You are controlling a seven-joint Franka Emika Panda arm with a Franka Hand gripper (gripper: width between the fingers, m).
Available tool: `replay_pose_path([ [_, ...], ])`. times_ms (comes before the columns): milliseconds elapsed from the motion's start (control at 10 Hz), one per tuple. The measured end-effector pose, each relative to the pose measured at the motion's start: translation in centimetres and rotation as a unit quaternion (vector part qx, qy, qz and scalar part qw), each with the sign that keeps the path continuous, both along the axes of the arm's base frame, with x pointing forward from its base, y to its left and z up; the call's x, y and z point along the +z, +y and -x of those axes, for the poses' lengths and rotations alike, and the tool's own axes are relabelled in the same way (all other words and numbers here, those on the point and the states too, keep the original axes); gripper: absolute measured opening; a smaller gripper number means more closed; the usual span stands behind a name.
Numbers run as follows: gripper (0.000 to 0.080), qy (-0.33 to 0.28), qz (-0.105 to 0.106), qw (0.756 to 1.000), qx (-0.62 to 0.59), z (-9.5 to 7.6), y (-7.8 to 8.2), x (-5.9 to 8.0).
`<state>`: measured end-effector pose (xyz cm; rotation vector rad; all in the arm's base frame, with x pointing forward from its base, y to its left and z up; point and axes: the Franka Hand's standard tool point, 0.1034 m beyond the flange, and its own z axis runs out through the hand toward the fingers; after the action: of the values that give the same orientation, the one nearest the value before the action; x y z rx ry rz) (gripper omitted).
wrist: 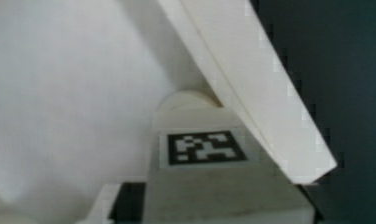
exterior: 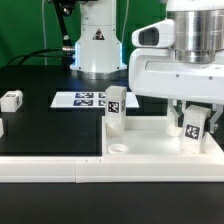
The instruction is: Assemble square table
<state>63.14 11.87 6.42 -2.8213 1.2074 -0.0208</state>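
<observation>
Four small white tagged legs in play: one standing leg (exterior: 117, 108) sits upright at the large white square plastic table top's (exterior: 150, 140) corner on the exterior view's left, likely already socketed. Gripper (exterior: 194, 118) is clamped narrow on the second leg (exterior: 193, 127), held upright over the top's right side, I'd say for the next socket.

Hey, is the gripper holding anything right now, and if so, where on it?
Yes, the gripper appears to hold a leg, clamped by the sides of its upper part.
</observation>
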Motion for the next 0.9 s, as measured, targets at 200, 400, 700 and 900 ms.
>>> replay_pose_path([
  [200, 0.0288, 0.009, -0.052, 0.978, -0.204, 0.03, -0.44, -0.11],
  [400, 0.0288, 0.013, -0.071, 0.959, -0.274, 0.28, -0.38, -0.16],
  [700, 0.029, 0.023, -0.074, 0.931, -0.356, 0.27, -0.33, -0.16],
  [900, 0.029, 0.033, -0.079, 0.896, -0.437, 0.25, -0.57, -0.15],
])
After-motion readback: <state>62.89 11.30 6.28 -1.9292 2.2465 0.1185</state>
